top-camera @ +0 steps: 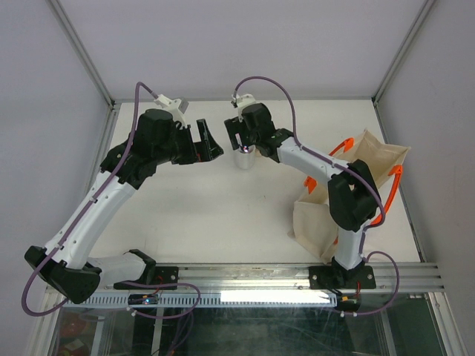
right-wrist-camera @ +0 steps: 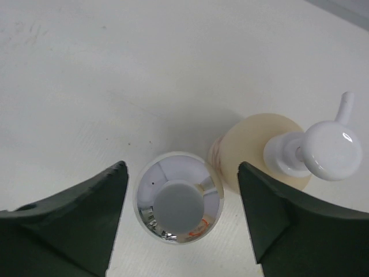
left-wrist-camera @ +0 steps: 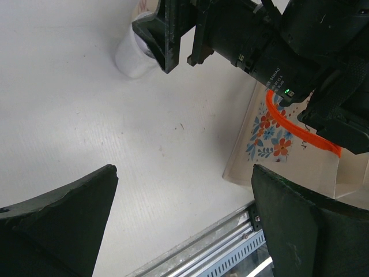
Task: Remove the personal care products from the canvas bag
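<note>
Right tool is seen spread, with its two dark fingers standing on either side of the small silver-capped bottle. In the right wrist view a thin gap of counter is seen on each side of the bottle, so nothing is pinched. The bottle stands upright between the fingers, and its round grey cap is seen from straight above.

The cream pump bottle is found at about 2 o'clock of the silver-capped one, just beside it. Whether the two touch cannot be told. It is upright as well, its white pump head turned toward 1 o'clock, and its lower edge is partly hidden behind the tool's finger on that side.

In the overhead view the silver-capped bottle is placed toward 12 o'clock of the counter's middle, directly under the right tool. The left tool is held near it at 9 o'clock, its fingers wide apart and nothing between them.

The canvas bag is set well apart from both bottles, at about 4 o'clock of them near the counter's 3 o'clock edge. Its mouth is open, and one orange handle is raised beside the right arm. A floral print is seen on the bag in the left wrist view.
</note>
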`<state>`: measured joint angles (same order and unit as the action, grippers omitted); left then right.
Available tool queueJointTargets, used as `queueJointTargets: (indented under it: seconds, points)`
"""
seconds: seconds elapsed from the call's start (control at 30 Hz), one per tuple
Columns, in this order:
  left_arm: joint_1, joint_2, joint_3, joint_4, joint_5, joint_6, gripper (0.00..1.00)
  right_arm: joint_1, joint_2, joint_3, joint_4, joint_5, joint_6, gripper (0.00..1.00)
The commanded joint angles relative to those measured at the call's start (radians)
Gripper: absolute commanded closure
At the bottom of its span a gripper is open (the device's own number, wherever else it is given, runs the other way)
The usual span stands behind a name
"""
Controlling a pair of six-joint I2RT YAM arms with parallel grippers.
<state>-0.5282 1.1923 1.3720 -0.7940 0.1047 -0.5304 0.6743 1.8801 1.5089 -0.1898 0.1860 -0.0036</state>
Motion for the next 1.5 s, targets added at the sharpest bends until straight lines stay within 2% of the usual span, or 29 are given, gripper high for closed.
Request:
queueJointTargets:
  seconds: [0.0,0.03,0.23,0.43,0.57,0.7,0.77,0.9,1.1,1.23,1.37,1.47]
  points:
    - [0.010,-0.048,0.040,0.026,0.032,0.020,0.01,0.004,-0.094,0.068,0.030,0.033,0.044,0.04]
    - [0.010,-0.056,0.030,0.030,0.035,0.022,0.01,0.005,-0.099,0.085,0.002,0.034,0.055,0.01]
    - [0.010,-0.112,-0.057,0.074,0.099,-0.018,0.01,0.016,-0.221,0.166,-0.266,0.058,0.113,0.00]
    - [0.010,-0.150,-0.159,0.121,0.182,-0.065,0.01,0.016,-0.507,0.040,-0.517,0.022,0.251,0.02]
    - [0.007,-0.126,-0.183,0.149,0.239,-0.080,0.01,0.016,-0.695,0.011,-0.730,0.180,0.347,0.02]
    - [0.000,-0.078,-0.194,0.212,0.305,-0.107,0.01,0.015,-0.788,0.066,-0.994,0.309,0.455,0.02]
    - [-0.028,-0.046,-0.183,0.253,0.319,-0.126,0.01,0.015,-0.819,0.094,-1.099,0.338,0.511,0.02]
    - [-0.194,0.082,-0.072,0.270,0.265,-0.126,0.01,0.015,-0.878,0.090,-1.228,0.312,0.590,0.02]
    - [-0.364,0.265,0.045,0.381,0.242,-0.187,0.01,0.015,-0.988,0.037,-1.322,0.300,0.691,0.17]
    - [-0.419,0.390,0.157,0.413,0.261,-0.192,0.01,0.015,-1.062,-0.015,-1.336,0.278,0.737,0.33]
    - [-0.464,0.488,0.262,0.415,0.285,-0.186,0.01,0.015,-1.127,-0.107,-1.308,0.219,0.785,0.40]
    - [-0.492,0.519,0.285,0.415,0.282,-0.186,0.01,0.015,-1.156,-0.179,-1.276,0.169,0.824,0.50]
